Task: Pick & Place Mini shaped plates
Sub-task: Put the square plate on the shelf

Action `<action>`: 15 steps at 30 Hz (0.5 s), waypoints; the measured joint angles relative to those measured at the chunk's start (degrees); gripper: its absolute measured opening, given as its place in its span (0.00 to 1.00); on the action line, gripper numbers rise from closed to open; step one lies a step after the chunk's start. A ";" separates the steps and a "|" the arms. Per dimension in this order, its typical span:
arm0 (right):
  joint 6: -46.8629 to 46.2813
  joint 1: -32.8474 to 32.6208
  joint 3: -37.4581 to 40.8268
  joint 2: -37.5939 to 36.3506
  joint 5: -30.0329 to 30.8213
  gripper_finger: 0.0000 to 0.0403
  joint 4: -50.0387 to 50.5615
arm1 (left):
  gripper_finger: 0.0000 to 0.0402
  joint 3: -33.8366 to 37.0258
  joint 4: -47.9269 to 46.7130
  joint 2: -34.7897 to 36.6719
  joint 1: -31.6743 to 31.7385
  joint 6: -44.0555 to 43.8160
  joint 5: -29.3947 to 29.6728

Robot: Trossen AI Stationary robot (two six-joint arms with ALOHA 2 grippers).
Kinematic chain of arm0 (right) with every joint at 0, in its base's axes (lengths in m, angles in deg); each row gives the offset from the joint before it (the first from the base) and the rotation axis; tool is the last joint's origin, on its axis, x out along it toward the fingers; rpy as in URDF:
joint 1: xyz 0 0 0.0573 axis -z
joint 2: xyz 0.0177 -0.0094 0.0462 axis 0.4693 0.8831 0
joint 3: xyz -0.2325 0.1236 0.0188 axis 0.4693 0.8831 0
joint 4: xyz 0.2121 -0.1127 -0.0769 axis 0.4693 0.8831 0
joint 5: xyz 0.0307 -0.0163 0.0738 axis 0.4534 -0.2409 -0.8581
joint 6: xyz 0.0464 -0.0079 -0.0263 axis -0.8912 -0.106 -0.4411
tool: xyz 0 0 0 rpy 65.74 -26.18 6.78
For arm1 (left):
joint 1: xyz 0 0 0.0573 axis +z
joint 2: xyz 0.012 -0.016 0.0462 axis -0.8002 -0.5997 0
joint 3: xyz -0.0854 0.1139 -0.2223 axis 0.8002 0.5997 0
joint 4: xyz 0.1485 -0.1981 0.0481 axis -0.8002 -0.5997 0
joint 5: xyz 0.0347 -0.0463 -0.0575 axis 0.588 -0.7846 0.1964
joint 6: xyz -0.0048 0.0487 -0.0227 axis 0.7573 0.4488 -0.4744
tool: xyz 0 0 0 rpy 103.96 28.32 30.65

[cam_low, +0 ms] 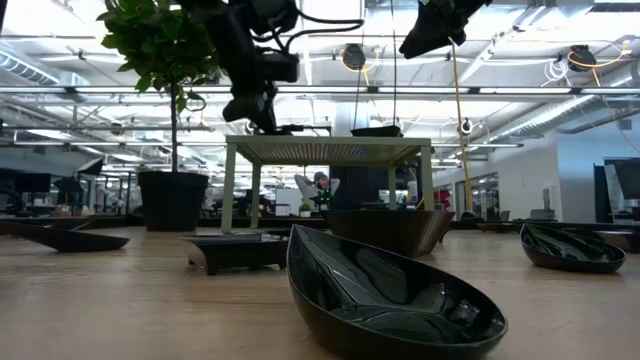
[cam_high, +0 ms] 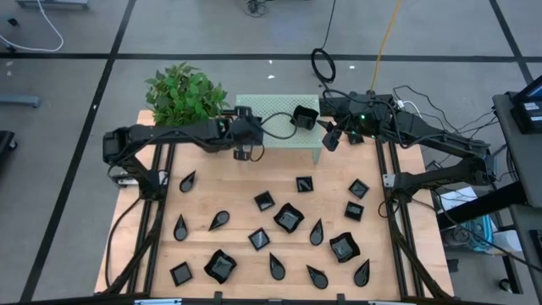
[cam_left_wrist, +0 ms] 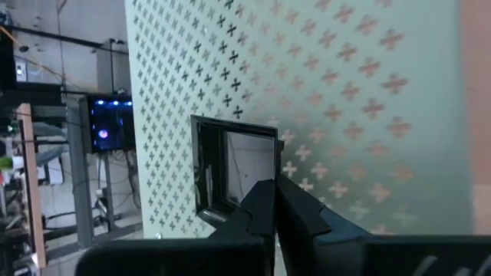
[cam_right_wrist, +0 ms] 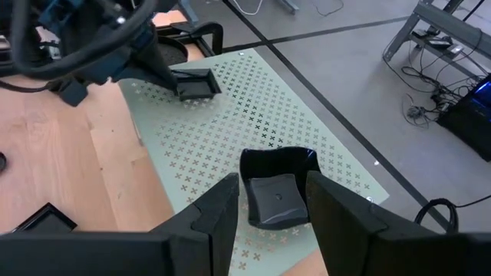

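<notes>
Mini shaped plates (cam_high: 289,218): glossy, stiff, light, judged slippery; rim grip advised. Flat square (cam_left_wrist: 230,172) pinched by left gripper (cam_left_wrist: 272,207) over perforated stand (cam_high: 279,110); right gripper (cam_right_wrist: 270,201) jaws part open above wavy-edged plate (cam_right_wrist: 278,188)

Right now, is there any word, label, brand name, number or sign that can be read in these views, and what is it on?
None can be read.
The mini shaped plates are plain glossy black, with no marks.
The pale green perforated stand carries only a pattern of small cross-shaped holes, not text.
The arms, the left gripper and the right gripper show no legible label.
Background room fittings in the low view are too small to read.
</notes>
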 joint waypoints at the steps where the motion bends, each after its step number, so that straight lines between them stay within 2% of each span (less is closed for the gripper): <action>1: 0.00 -0.01 0.00 0.00 0.00 0.35 0.00 | 0.01 0.00 -0.02 0.01 0.36 -0.47 0.00; 15: 0.04 0.01 0.00 0.00 0.00 0.35 0.00 | 0.16 0.00 5.70 0.24 0.40 -2.44 0.01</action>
